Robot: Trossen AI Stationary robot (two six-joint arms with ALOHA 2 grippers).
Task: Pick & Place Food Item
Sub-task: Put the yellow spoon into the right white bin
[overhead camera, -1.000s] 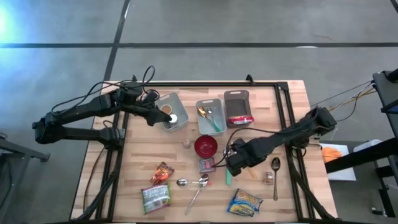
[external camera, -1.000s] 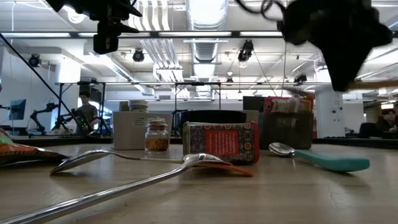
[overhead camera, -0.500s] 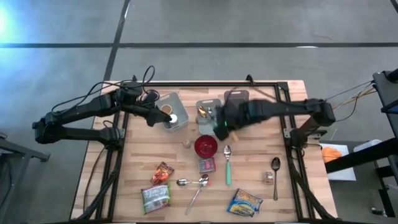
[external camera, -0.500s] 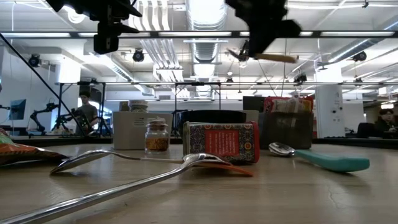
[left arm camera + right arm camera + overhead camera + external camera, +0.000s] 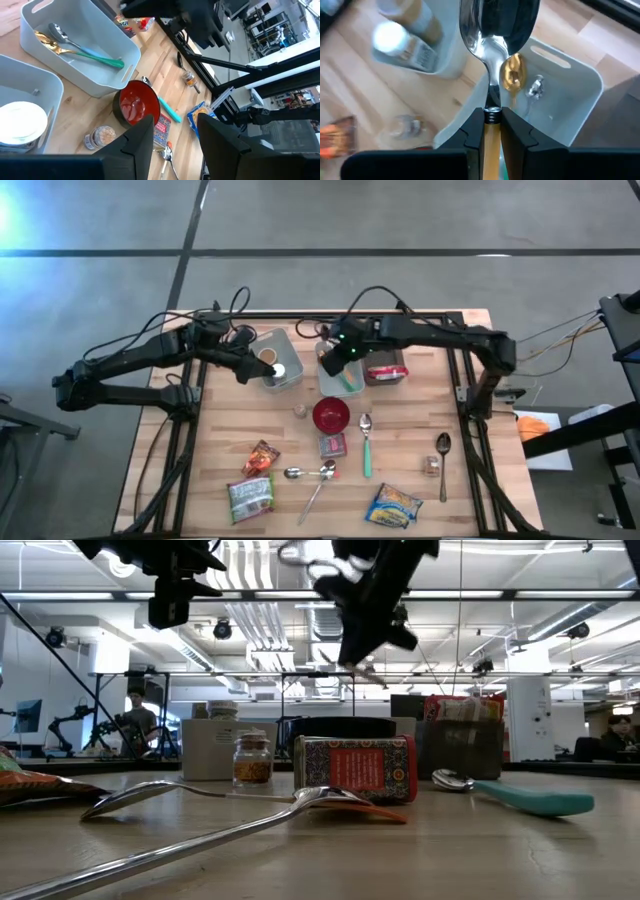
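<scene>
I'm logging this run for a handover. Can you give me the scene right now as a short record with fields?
right tool: shut on a spoon with a wooden handle, above the middle bin
left tool: over the left bin, holding nothing that shows
middle bin contents: gold spoon and green-handled spoon
left bin contents: jars; one has a white lid
right bin: holds a red packet
table: red bowl, tin, snack packets, loose spoons

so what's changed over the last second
The right claw, shut on a wooden-handled metal spoon, swung from the table's front right, near the teal-handled spoon, to above the middle grey bin. The left claw stayed over the left grey bin; the red bowl and packets unmoved.
</scene>
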